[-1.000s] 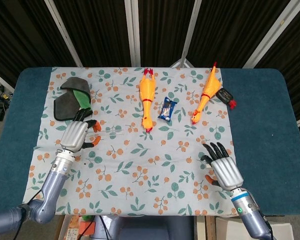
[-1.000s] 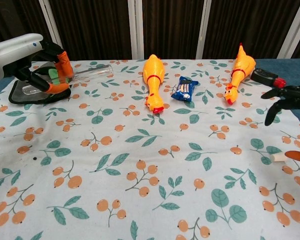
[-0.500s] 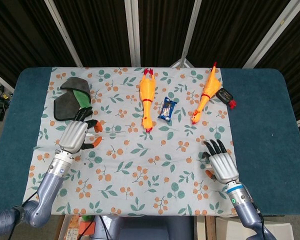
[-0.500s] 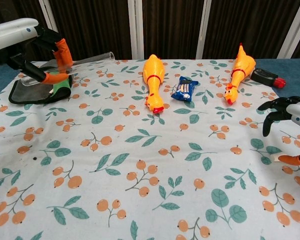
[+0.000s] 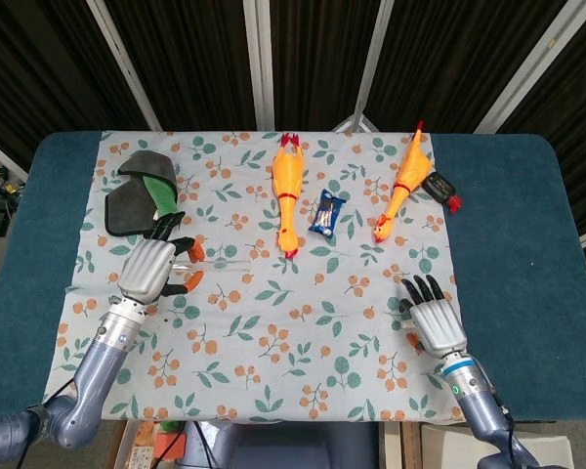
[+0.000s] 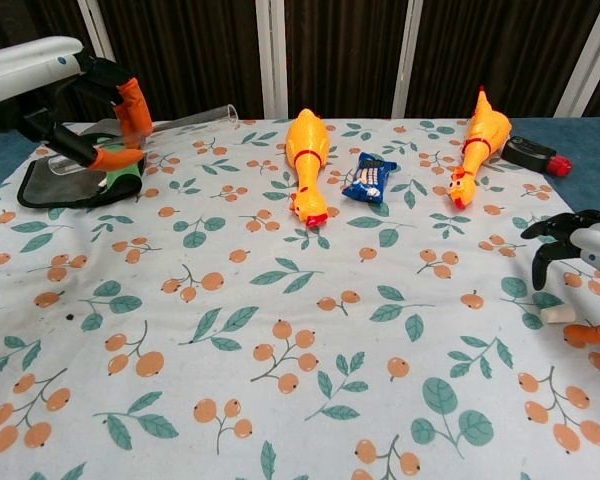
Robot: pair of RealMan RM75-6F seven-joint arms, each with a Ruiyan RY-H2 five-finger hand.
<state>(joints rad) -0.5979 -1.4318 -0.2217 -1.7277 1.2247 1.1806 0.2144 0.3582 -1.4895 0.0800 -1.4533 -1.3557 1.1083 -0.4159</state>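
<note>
Head view: the left hand (image 5: 151, 268) is over the left part of the floral cloth (image 5: 273, 342), fingers curled around a clear tube (image 5: 215, 262) that sticks out to the right of the hand, lying roughly level. Just behind the hand sits a dark pouch (image 5: 129, 203) with a green patch. The right hand (image 5: 436, 319) rests low near the cloth's front right part, fingers spread and pointing away from the robot, holding nothing. Farther back lie two rubber chickens, one (image 5: 287, 192) near the middle and one (image 5: 401, 185) to the right, with a blue packet (image 5: 326, 213) between them. A small black item (image 5: 439, 188) with a red end lies just beside the right chicken, at the cloth's edge on the blue desk (image 5: 513, 225).

Chest view: the left hand (image 6: 98, 118) is raised above the pouch (image 6: 50, 185), orange fingertips (image 6: 132, 100) closed on the tube (image 6: 185, 120), which slopes up to the right, clear of the cloth (image 6: 280, 330). The right hand (image 6: 580, 250) shows at the right edge, dark fingers hooked downward and apart, empty. A small white cylinder (image 6: 557, 315) lies on the cloth just beside it. The chickens (image 6: 307, 160) (image 6: 475, 140), packet (image 6: 368, 177) and black item (image 6: 535, 155) lie along the back.
</note>
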